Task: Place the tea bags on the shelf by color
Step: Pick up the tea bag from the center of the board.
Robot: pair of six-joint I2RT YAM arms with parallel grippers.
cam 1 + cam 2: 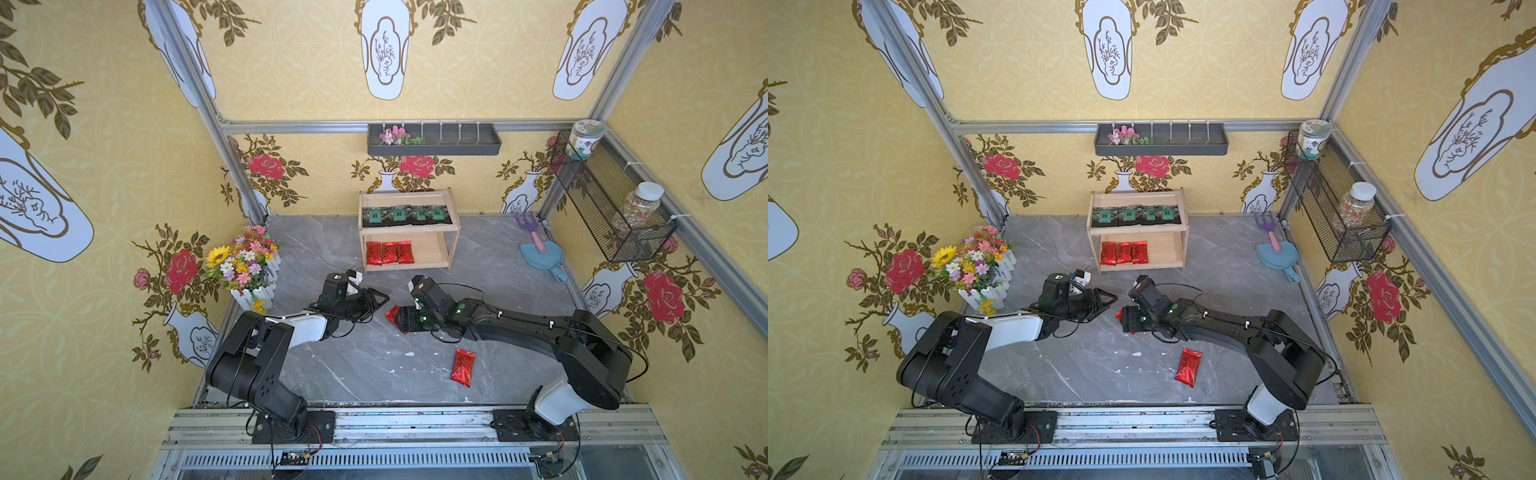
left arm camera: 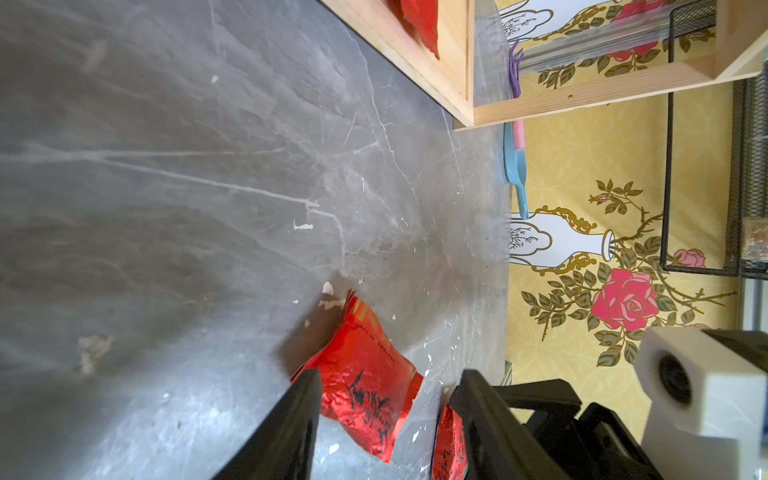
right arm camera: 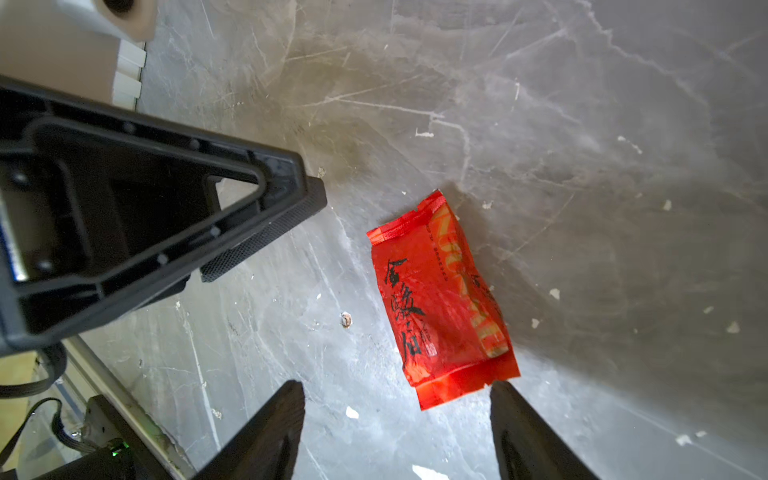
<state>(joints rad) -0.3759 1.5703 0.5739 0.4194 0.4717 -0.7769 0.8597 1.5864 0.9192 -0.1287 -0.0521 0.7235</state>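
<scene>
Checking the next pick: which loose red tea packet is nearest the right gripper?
The red packet just ahead of the open right gripper, partly beneath it in both top views; the other loose packet lies well apart, nearer the front.

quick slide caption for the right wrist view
Open right gripper lined up on a red tea packet lying on the grey table.

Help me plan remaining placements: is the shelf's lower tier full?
Not full. Three red packets occupy one end of the lower tier; bare wood shows beside them.
</scene>
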